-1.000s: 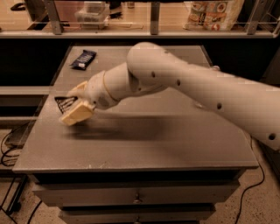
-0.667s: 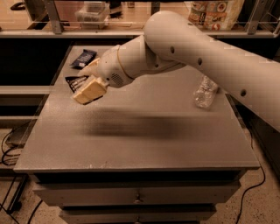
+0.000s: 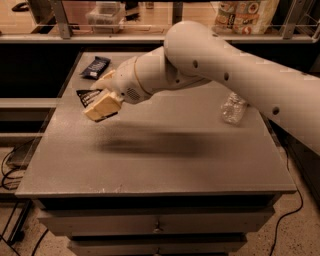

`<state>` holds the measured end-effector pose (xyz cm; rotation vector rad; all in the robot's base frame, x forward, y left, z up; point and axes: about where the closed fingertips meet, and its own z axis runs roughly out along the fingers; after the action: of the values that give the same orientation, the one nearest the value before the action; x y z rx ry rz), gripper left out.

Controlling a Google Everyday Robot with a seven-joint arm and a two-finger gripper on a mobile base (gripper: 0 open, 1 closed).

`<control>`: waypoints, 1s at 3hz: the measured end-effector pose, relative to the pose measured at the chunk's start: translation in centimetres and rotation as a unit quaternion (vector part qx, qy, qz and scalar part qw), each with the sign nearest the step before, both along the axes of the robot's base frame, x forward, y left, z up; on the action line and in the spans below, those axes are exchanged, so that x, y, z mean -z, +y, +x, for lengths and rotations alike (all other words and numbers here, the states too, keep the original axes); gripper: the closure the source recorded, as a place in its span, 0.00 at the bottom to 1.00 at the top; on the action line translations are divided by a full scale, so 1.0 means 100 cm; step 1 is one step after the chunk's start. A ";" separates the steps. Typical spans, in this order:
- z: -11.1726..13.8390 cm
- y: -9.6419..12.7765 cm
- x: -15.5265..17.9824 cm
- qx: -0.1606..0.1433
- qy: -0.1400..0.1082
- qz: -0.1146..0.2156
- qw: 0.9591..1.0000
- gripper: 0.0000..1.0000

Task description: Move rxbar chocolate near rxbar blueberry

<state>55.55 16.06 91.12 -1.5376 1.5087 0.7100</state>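
Note:
My gripper is over the left part of the grey table, raised above its top. It is shut on the rxbar chocolate, a black wrapper with white text lines that sticks out to the left of the fingers. The rxbar blueberry, a dark navy-blue wrapper, lies flat at the table's far left corner, a short way behind and slightly left of the gripper.
A crushed clear plastic bottle lies on the table's right side under my arm. A shelf rail with a clear container and snack bags runs behind the table. Cables lie on the floor at left.
My gripper has carried the black bar up off the table and toward the back and slightly right, closer to the navy-blue bar. The bottle is now uncovered at right.

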 end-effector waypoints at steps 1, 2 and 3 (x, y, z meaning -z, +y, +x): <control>0.023 -0.005 0.011 0.047 -0.002 0.028 0.999 1.00; 0.058 -0.016 0.015 0.101 -0.016 0.057 0.993 1.00; 0.089 -0.031 0.014 0.142 -0.027 0.077 0.986 1.00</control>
<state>64.46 12.94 89.73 -1.1866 1.5552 0.5979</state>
